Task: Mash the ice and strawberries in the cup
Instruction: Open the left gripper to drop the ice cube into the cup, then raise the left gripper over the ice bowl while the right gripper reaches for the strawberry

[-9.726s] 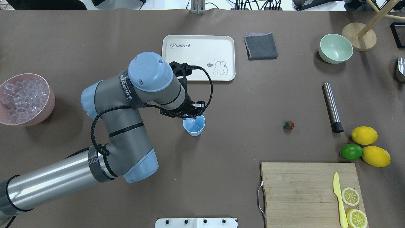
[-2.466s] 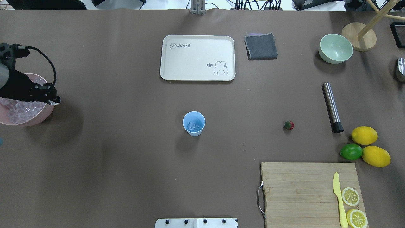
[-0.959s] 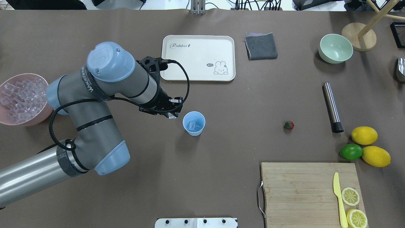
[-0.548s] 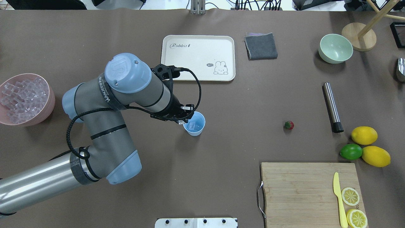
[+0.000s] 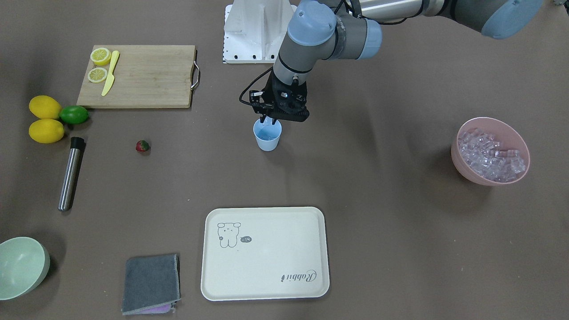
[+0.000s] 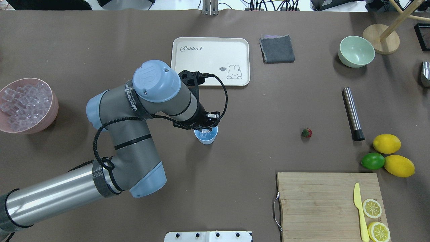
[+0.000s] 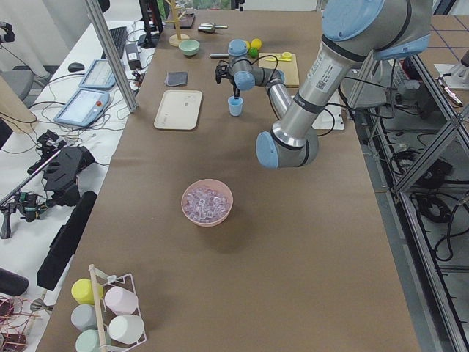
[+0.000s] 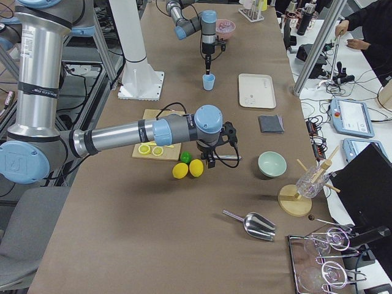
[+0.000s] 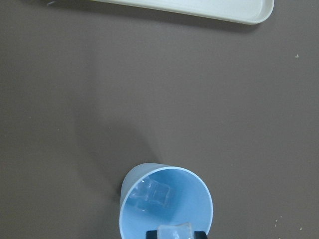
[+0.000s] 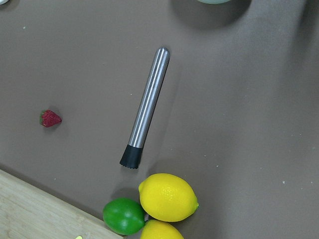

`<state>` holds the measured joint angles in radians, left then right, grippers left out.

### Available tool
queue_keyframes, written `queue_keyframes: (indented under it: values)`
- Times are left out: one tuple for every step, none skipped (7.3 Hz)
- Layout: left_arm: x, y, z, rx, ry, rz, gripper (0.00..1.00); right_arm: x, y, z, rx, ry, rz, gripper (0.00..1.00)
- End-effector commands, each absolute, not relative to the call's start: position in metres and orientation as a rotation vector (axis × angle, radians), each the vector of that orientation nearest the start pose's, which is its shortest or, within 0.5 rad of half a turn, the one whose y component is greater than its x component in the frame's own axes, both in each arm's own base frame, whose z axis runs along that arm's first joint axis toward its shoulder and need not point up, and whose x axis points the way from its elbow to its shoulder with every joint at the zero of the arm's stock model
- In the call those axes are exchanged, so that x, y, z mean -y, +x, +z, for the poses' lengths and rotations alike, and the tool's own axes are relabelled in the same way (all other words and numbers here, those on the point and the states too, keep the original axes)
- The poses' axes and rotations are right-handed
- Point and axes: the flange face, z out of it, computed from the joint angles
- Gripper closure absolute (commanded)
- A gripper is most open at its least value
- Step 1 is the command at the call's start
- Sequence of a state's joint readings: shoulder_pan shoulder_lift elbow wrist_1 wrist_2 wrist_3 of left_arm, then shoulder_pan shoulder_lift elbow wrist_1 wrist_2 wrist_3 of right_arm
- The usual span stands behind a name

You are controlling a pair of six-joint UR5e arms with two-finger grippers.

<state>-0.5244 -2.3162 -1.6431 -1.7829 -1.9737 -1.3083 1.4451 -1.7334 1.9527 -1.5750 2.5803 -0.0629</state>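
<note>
A: Left tool (image 5: 267, 121)?
B: Above cup (image 5: 267, 141) at mid worktop (image 5: 391, 106), pinched narrow on one ice cube (image 9: 174, 232); fingertips cut off in wrist view.
A: Inside cup?
B: More ice (image 9: 152, 193), count unclear.
A: Right tool (image 8: 211, 160)?
B: Side view only; cannot tell wide or narrow. Strawberry (image 5: 142, 146) well apart from cup.

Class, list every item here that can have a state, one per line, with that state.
Cup: upright, ice inside.
Left gripper: shut on an ice cube, over the cup.
Right gripper: cannot tell.
Strawberry: whole, outside the cup.
Pink bowl: full of ice.
Green bowl: upright, empty.
Tray: empty.
Muddler: lying flat.
</note>
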Motion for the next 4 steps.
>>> queue_keyframes:
  values:
    - [0.425, 0.548, 0.15, -1.075, 0.052, -0.031, 0.53, 0.426, -0.004, 0.527, 1.014, 0.165, -0.28, 0.0]
    - [0.425, 0.547, 0.149, -1.076, 0.054, -0.03, 0.39, 0.426, -0.004, 0.527, 1.014, 0.165, -0.28, 0.0]
    - [0.425, 0.544, 0.148, -1.079, 0.055, -0.032, 0.31, 0.425, -0.006, 0.527, 1.016, 0.163, -0.283, 0.0]
    - [0.429, 0.533, 0.145, -1.09, 0.066, -0.038, 0.25, 0.426, -0.008, 0.525, 1.017, 0.165, -0.29, 0.0]
